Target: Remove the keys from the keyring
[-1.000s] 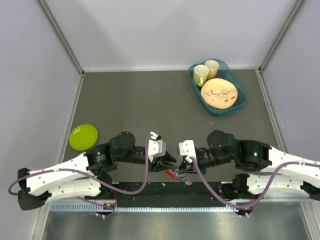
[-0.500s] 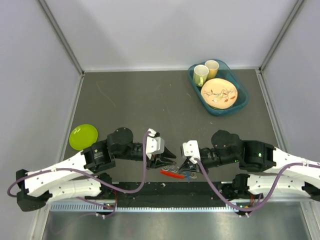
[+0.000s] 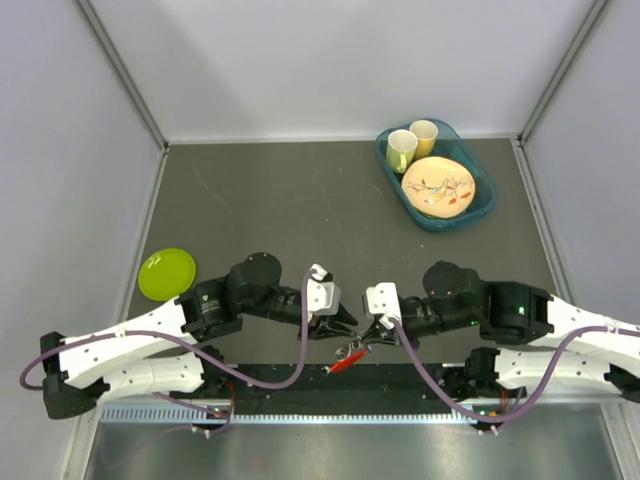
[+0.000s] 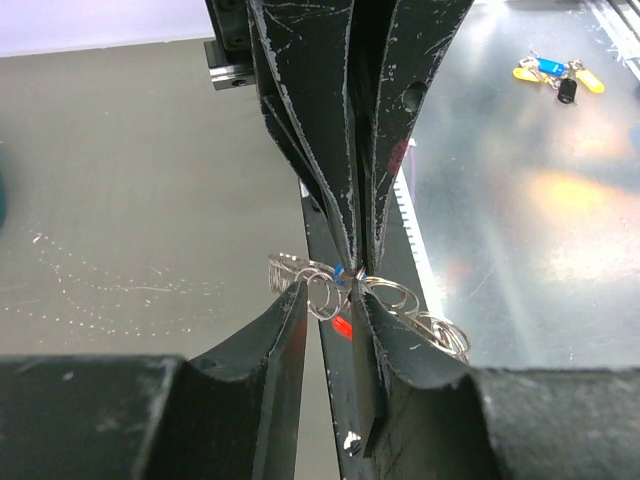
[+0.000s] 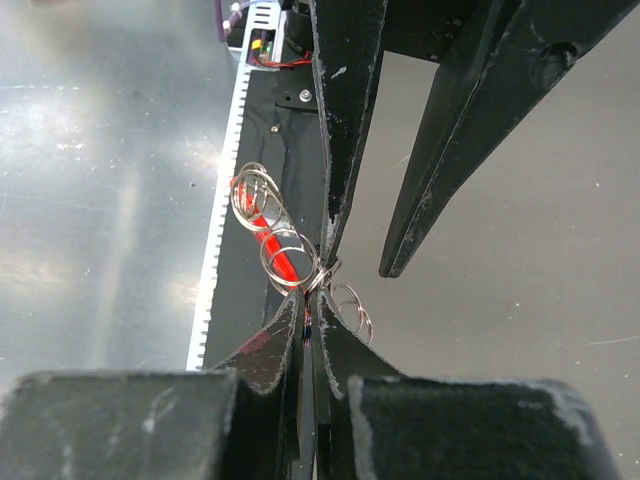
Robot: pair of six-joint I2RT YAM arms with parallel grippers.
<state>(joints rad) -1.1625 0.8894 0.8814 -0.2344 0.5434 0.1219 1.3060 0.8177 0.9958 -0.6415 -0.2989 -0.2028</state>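
Right gripper clamped shut on keyring; we read it as anchor while other arm works rings. Left gripper jaws part-open, straddling rings, no grip visible. Keyring held between both tips at counter's near edge, red key dangling. Top view shows rings; wrist views show linked loops, blue key at pinch. Left wrist alone shows spare key bunch, well apart.

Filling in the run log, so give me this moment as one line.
stage: keys not yet off keyring | left gripper: open at keyring | right gripper: shut on keyring
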